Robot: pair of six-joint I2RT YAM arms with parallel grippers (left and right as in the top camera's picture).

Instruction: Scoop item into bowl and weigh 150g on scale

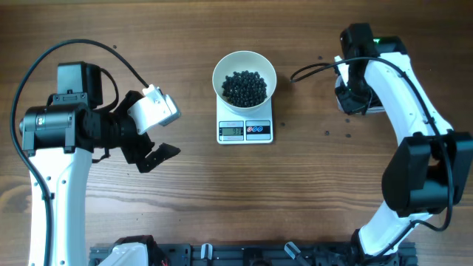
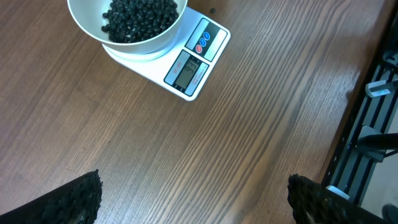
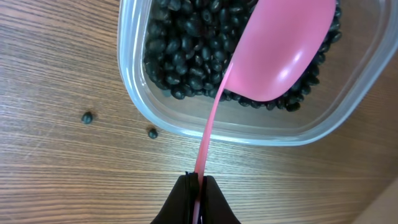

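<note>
From above, the white bowl [image 1: 244,58] sits on the scale [image 1: 244,120], covering its 12 o'clock end, with a heap of black beads [image 1: 244,87] inside; the display and buttons peek out at the 6 o'clock edge. The left gripper [image 1: 157,157] hovers over bare table [image 1: 222,199] at about 8 o'clock from the scale, well apart from it, and I can see nothing in it. The right arm [image 1: 399,89] reaches in at 3 o'clock, and its gripper is tucked beneath it, out of my sight. From the left wrist, the two dark fingertips [image 2: 81,199] stand at opposite bottom corners, spread wide with only wood between them; bowl [image 2: 134,46], beads [image 2: 140,15] and scale [image 2: 186,70] lie off at 11 o'clock. From the right wrist, the right gripper [image 3: 198,186] is pinched tight on the thin handle of a pink scoop [image 3: 283,50], whose cup lies upon the beads [image 3: 180,50] in a clear tub [image 3: 249,134]. Two stray beads [image 3: 87,117] lie on the table at 8 o'clock from the tub, one of them just beside its wall.
</note>
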